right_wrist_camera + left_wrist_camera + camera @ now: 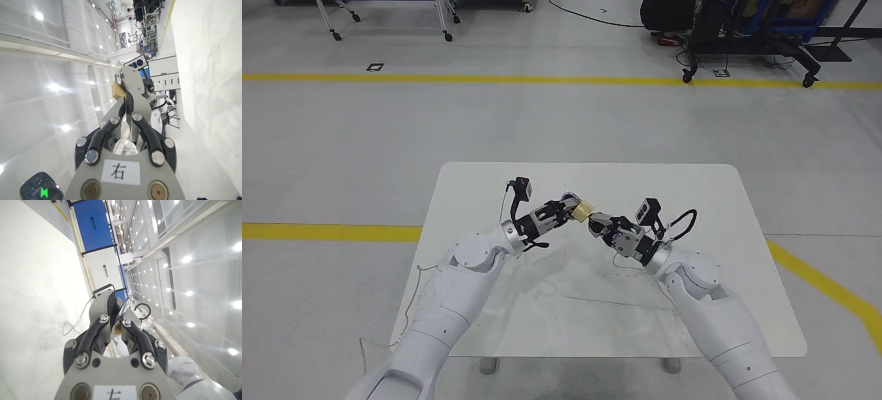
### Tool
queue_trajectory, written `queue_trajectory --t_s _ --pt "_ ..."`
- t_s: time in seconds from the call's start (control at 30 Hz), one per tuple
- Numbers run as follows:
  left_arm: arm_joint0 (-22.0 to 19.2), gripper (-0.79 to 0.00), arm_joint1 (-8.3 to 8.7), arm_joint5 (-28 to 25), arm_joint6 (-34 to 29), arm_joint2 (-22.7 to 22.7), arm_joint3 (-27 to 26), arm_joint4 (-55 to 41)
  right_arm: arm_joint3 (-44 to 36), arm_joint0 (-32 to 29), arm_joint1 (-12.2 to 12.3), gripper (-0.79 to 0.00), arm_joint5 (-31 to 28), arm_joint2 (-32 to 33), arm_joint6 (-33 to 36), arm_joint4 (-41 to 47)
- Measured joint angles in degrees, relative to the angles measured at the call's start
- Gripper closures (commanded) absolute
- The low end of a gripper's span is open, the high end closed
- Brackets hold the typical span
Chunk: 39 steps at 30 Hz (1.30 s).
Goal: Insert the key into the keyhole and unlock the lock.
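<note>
a white table (722,200) with rounded corners and a smooth matte top stands on a pale grey floor (362,150) crossed by yellow lines (542,78). both arms meet in the air above the middle of the table, tip to tip. the left gripper (574,208) has its grey fingers drawn in around a small padlock (584,210), a blocky brass body held off the surface. in the left wrist view the brass (118,329) sits deep between the fingers of that gripper (119,313), and the curved, polished steel shackle (126,306) juts out past them. the right gripper (600,224) sits just beside the lock on the opposite side. in the right wrist view its black ribbed pads (129,111) are pressed close together with almost no gap, and the tip of this gripper (127,102) lies against a corner of the lock (117,90), whose flat brass face carries a small dark hole. whether a key is pinched between those pads cannot be told, since the fingers hide whatever is there.
</note>
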Motion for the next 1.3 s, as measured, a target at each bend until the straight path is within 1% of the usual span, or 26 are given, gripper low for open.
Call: queue_trajectory --t_s 0.03,0.07,0.1,0.13,0.2,0.27,0.43,0.63,0.77,0.97,1.03,1.2,1.3 --pt "0.0 0.0 0.0 0.1 0.0 0.0 0.0 0.0 -0.3 -0.1 0.1 -0.099 -0.8 0.0 -0.6 -1.3" --pt "0.0 0.0 -0.01 0.1 0.1 0.0 0.0 0.0 -0.5 -0.3 0.1 -0.274 -1.5 -0.1 -1.2 -2.4" --pt "-0.1 0.0 -0.01 0.2 0.1 0.0 0.1 -0.1 -0.8 -0.5 0.1 -0.342 -2.4 -0.2 -1.6 -3.5" --pt "-0.1 0.0 -0.02 0.2 0.1 0.0 0.1 -0.1 -1.0 -0.6 0.1 -0.366 -3.2 -0.2 -1.9 -4.4" --pt "-0.1 0.0 -0.02 0.3 0.1 0.1 0.1 -0.1 -1.3 -0.7 0.2 -0.391 -4.9 -0.3 -2.5 -6.8" --pt "-0.2 0.0 -0.02 0.5 0.2 0.1 0.2 0.0 -1.5 -0.9 0.3 -0.391 -6.4 -0.3 -3.3 -8.5" --pt "-0.4 0.0 -0.04 1.0 1.0 0.3 0.4 0.6 -2.2 -1.5 0.4 -0.348 -9.7 -0.2 -5.4 -11.8" --pt "-0.7 0.0 -0.07 2.0 1.4 1.1 0.7 2.7 -2.9 -1.9 0.5 -0.332 -12.7 0.2 -8.5 -16.8" --pt "-0.7 0.0 -0.11 2.3 1.7 1.4 0.6 3.2 -3.4 -2.2 0.6 -0.323 -12.6 0.3 -9.8 -18.8" --pt "-0.9 0.0 -0.12 2.6 2.0 1.5 0.9 3.6 -3.5 -2.1 0.8 -0.314 -10.9 -0.5 -7.6 -20.9" --pt "-0.9 0.0 -0.12 2.7 2.5 1.6 0.9 4.1 -3.6 -2.1 0.8 -0.299 -10.9 -0.7 -7.2 -21.3" --pt "-0.8 0.0 -0.1 2.1 3.4 1.9 0.6 5.8 -3.9 -2.0 0.8 -0.212 -11.2 -0.9 -6.3 -20.7" --pt "-0.8 0.0 -0.08 2.0 3.8 2.0 0.5 6.5 -4.1 -2.1 0.9 -0.203 -11.2 -0.7 -5.8 -20.1"
